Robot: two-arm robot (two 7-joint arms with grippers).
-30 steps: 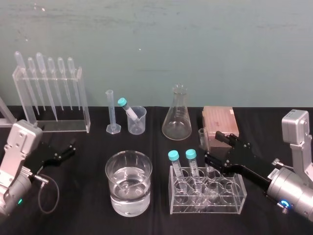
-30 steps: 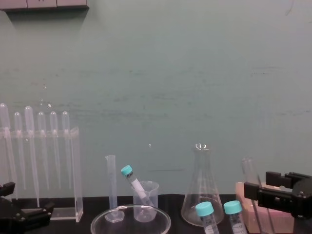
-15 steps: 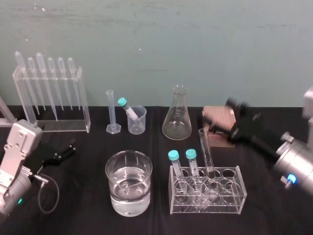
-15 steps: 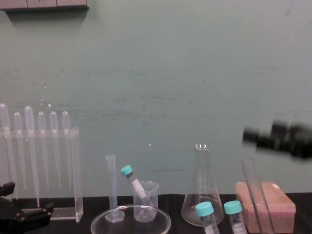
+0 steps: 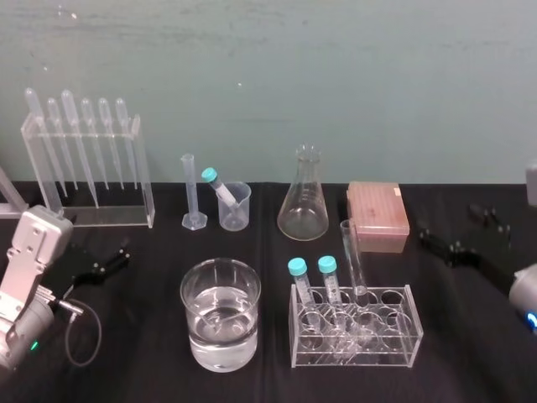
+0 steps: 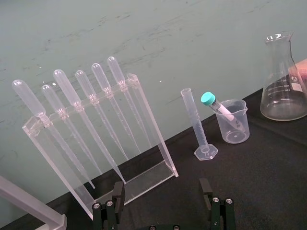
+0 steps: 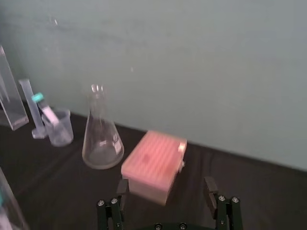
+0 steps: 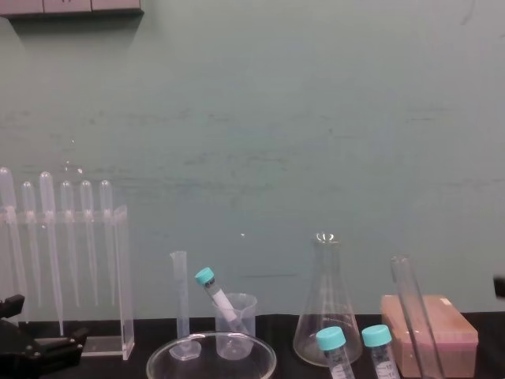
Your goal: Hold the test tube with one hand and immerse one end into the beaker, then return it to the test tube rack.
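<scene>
Standing upright in the clear test tube rack (image 5: 394,336), the test tube (image 5: 352,252) is to the left of the right pincer (image 5: 449,227), which is released, empty and well apart from it. The left pincer (image 5: 105,264), also spread, lies parked far off. This looks like either the start or the finished return. A fresh grasp would need the right pincer to close on bare glass above the rack. Whether the tube's tip is wet cannot be told, and the right arm is cut off at the head view's edge.

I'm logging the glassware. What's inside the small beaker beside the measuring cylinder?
One teal-capped tube leans inside the beaker, with its cap sticking out above the rim. The clear wall does not show whether the beaker also holds any liquid.
</scene>
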